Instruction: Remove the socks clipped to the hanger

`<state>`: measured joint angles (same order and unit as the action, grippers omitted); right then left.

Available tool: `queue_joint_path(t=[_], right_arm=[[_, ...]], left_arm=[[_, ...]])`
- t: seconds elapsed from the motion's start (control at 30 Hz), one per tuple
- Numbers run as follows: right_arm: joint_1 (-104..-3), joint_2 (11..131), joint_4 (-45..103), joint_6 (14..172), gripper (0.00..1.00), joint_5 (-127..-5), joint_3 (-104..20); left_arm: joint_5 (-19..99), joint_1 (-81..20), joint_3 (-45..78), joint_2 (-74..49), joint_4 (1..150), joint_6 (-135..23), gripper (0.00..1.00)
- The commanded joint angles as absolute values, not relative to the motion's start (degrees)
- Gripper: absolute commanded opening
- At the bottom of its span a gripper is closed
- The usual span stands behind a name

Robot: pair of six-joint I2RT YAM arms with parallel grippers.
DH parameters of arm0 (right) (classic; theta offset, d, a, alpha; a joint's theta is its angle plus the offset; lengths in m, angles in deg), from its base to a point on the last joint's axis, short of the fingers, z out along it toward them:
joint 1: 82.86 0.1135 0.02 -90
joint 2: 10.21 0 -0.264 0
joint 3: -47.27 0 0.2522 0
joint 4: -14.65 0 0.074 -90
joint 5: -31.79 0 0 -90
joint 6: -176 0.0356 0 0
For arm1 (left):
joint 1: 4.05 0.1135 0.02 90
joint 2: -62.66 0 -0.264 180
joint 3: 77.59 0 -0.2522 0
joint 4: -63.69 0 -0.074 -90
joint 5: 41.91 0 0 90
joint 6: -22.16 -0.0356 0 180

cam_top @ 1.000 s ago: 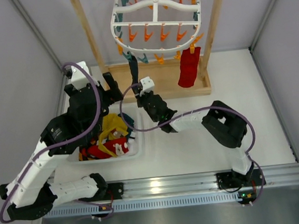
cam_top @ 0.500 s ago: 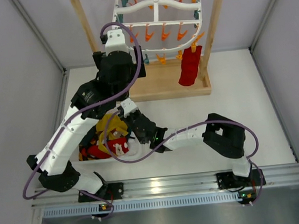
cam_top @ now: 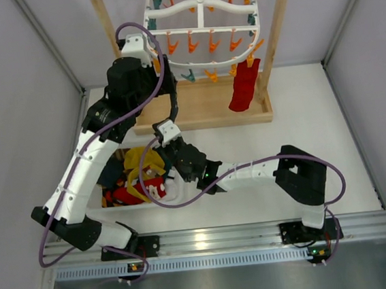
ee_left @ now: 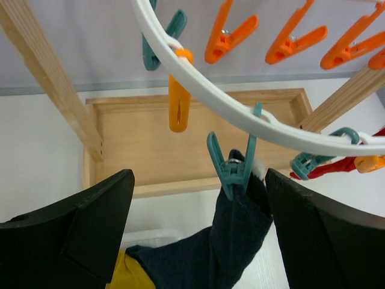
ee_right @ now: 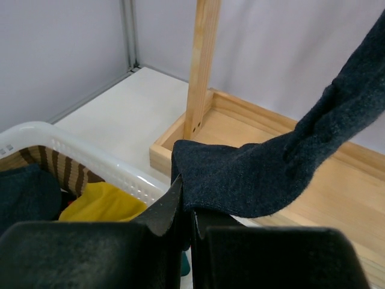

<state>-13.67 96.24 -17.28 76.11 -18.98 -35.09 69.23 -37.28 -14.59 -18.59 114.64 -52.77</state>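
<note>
My right gripper [ee_right: 186, 206] pinches the long dark navy fabric sock [ee_right: 258, 174]; my left gripper [ee_left: 198, 179] gapes wide by its teal plastic peg [ee_left: 231, 170] near the far edge.

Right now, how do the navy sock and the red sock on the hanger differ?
The navy sock is long, thin and dark; the red sock is wider and bright. The navy sock is drawn aslant by the right gripper, shut on its lower end; the red sock hangs free, untouched. Both are clipped to the hanger.
</note>
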Motion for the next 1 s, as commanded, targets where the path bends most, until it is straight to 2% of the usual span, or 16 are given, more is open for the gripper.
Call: queue_joint_path(t=[0.0,0.33,0.43,0.47,0.57,0.73,0.77,0.8,0.97], right_arm=[[-13.69,93.32,-16.24,78.09,0.0,-21.64,-34.08],[-13.51,91.56,-15.71,79.85,0.0,-23.58,-32.84],[-13.43,91.74,-15.36,79.93,0.0,-23.75,-32.93],[-13.34,91.74,-15.27,79.93,0.0,-23.75,-32.93],[-13.25,91.74,-15.18,80.02,0.0,-23.75,-32.85],[-12.81,91.65,-15.27,80.2,0.0,-23.66,-32.41],[-12.81,91.65,-15.27,80.2,0.0,-23.66,-32.23],[-12.81,91.56,-15.36,80.28,0.0,-23.58,-31.88],[-12.55,89.63,-16.58,81.51,0.0,-23.14,-28.64]], left_arm=[[63.47,-35.69,-13.31,-17.85,106.12,-54.12,0.92],[57.67,-34.81,-11.37,-20.22,99.78,-53.42,0.81],[56.53,-34.81,-11.37,-20.66,98.81,-52.9,0.72],[56.35,-34.81,-11.55,-20.92,98.55,-52.55,0.67],[56.87,-34.81,-11.81,-21.45,98.46,-52.63,0.62],[57.93,-34.81,-11.81,-21.98,98.46,-52.98,0.38],[57.93,-34.81,-11.81,-21.89,98.46,-52.98,0.31],[58.1,-34.81,-11.73,-21.89,98.55,-52.98,0.19],[59.16,-34.81,-11.37,-21.98,98.46,-53.16,0.08]])
